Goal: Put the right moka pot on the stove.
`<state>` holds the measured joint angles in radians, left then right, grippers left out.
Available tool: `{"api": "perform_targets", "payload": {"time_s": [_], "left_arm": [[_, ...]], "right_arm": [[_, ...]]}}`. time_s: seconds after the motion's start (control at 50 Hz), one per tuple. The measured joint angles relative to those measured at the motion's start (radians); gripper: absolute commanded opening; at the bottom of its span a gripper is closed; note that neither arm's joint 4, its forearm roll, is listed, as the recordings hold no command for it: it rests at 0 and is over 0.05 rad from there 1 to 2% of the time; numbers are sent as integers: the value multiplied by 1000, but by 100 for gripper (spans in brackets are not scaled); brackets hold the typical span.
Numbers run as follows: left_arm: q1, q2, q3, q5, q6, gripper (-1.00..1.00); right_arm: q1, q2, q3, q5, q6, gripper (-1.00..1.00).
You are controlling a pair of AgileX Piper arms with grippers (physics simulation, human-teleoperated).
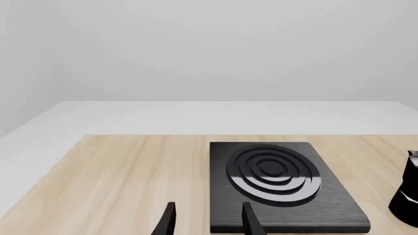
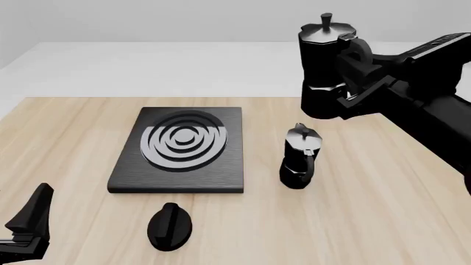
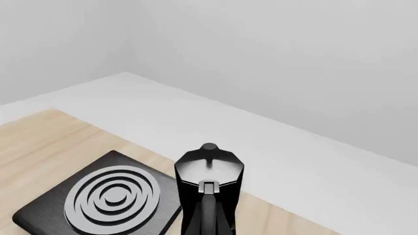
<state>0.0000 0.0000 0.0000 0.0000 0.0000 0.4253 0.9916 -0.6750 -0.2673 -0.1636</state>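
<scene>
Right gripper (image 2: 352,74) is clamped on the handle of the right moka pot (image 2: 325,69), holding it upright in the air, well above the worktop (image 2: 353,210) and off to the right of the stove (image 2: 178,150). The stove lies flat on the worktop with nothing on it. The second moka pot (image 2: 299,158) stands on the worktop just right of the stove. An oval knob (image 2: 170,225) lies in front of the stove. Left gripper (image 1: 209,220) hangs low at near left, fingers parted, holding nothing.
</scene>
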Motion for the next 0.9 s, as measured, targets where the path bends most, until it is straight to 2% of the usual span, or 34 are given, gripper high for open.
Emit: {"api": "perform_targets", "payload": {"time_s": [0.32,0.9], "left_arm": [[0,0,0,0,0,100],[0,0,0,0,0,100]], "right_arm": [[100,130,-39,-145,19,-100],[203,402,-145,-364,59,-100]]}}
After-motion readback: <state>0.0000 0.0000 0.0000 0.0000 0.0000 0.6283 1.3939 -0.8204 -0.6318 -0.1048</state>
